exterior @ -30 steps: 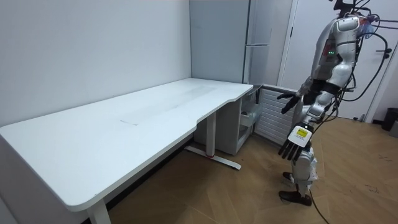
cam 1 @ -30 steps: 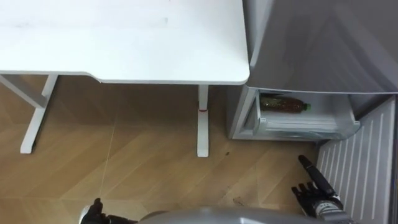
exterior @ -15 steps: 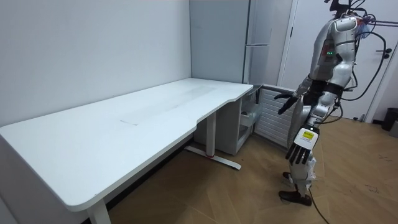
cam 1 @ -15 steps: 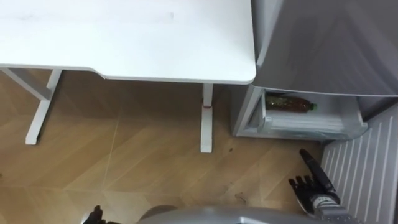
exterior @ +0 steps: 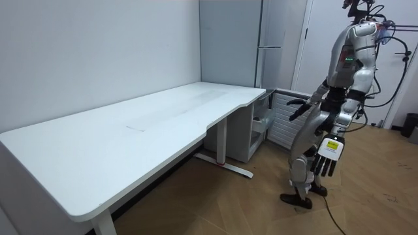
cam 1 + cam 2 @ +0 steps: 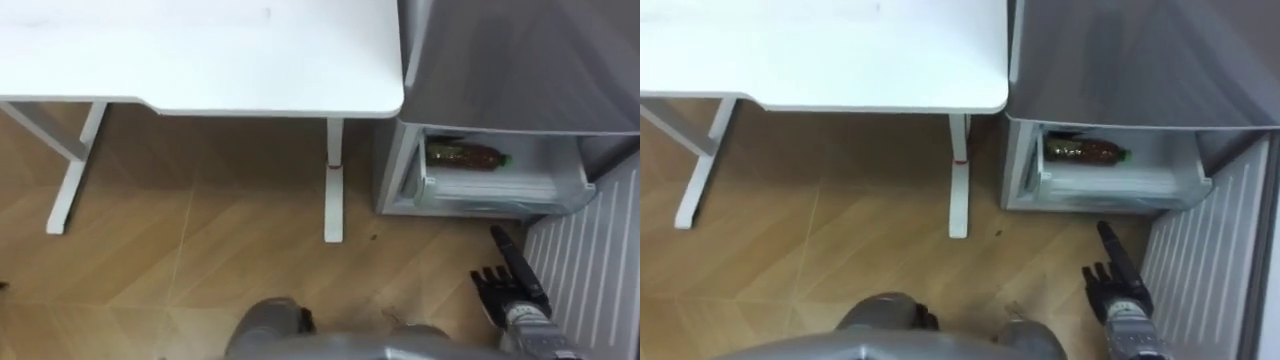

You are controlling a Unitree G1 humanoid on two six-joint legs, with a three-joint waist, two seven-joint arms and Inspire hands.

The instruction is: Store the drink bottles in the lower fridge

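Drink bottle [image 6: 465, 155], brown plastic with a green cap, is lying on its side inside the open lower fridge [image 6: 500, 190], at right of frame. At lower right, the right hand [image 6: 512, 288] is hovering empty over the herringbone wood floor [image 6: 200, 260], fingers stretched forward, beside the ribbed white fridge door [image 6: 595, 270]. In the room view the left hand [image 5: 324, 160] is hanging down, fingers straight, holding nothing. Farther up, the smooth white table [image 6: 200, 60] with its rounded corner is sitting just beside the grey fridge body [image 6: 520, 60].
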